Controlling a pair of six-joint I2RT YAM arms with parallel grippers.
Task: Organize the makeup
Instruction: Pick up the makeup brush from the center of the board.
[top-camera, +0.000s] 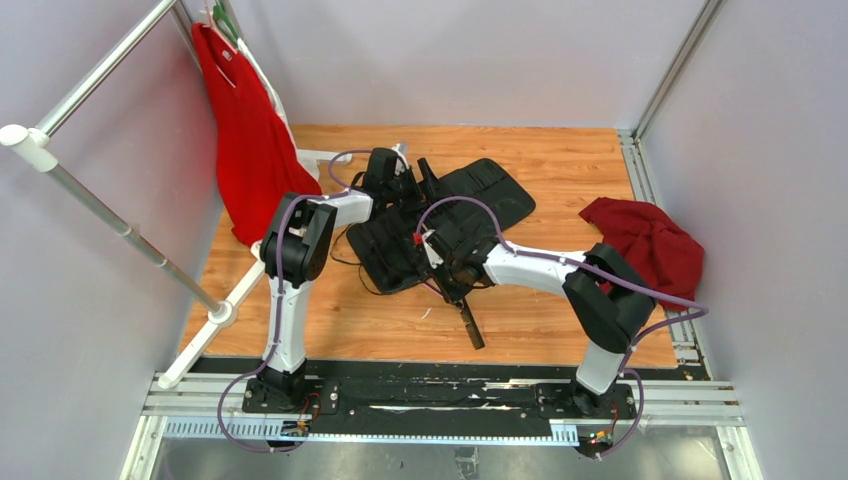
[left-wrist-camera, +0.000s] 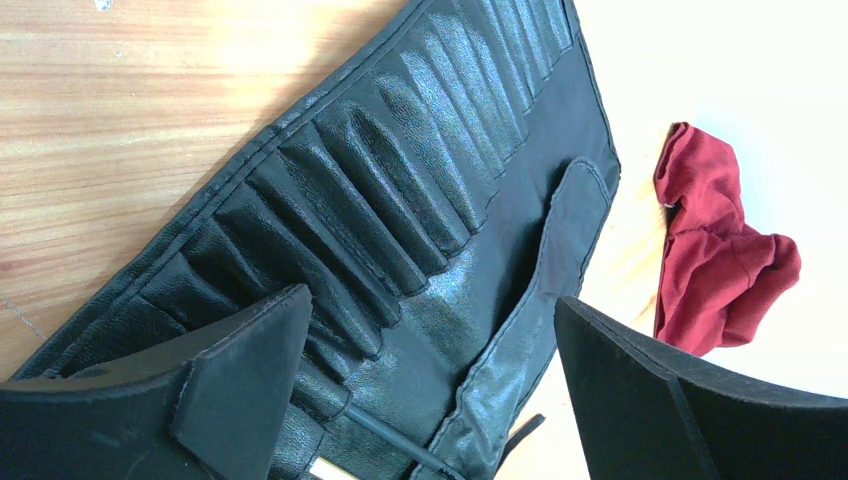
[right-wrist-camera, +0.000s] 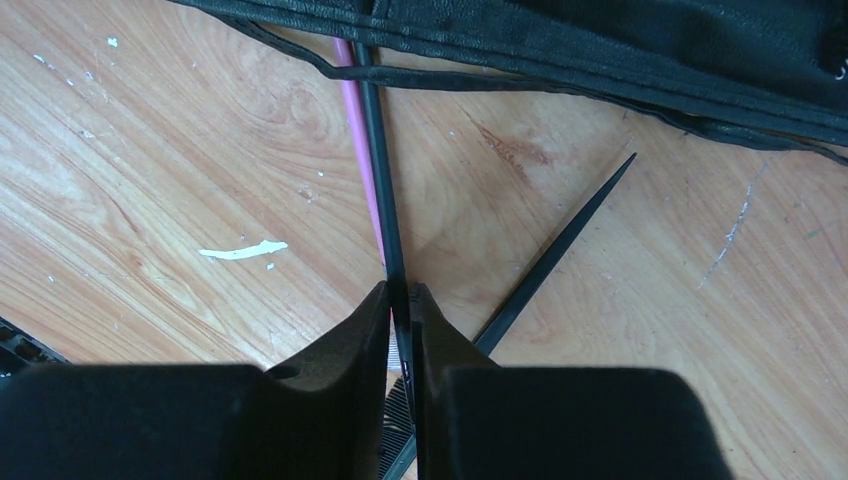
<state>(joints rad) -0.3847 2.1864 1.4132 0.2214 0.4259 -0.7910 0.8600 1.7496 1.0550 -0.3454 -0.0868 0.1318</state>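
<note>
My right gripper (right-wrist-camera: 400, 290) is shut on a thin black makeup brush handle (right-wrist-camera: 378, 170) that runs up under the edge of the black slotted roll (right-wrist-camera: 620, 60). A pink-shafted brush (right-wrist-camera: 352, 110) lies on the wood right beside it. In the top view this gripper (top-camera: 447, 270) sits at the roll's near edge. My left gripper (left-wrist-camera: 430, 300) is open and empty above the roll's slots (left-wrist-camera: 400, 180), and in the top view it (top-camera: 398, 185) is over the middle of the roll's far side. A thin black handle (left-wrist-camera: 390, 435) sticks out of a slot below it.
A black tail comb (right-wrist-camera: 560, 245) lies on the wood right of my right fingers. Its toothed end (top-camera: 471, 322) lies nearer the bases. A dark red cloth (top-camera: 650, 245) lies at the right. A red garment (top-camera: 250, 150) hangs on a white rack at the left.
</note>
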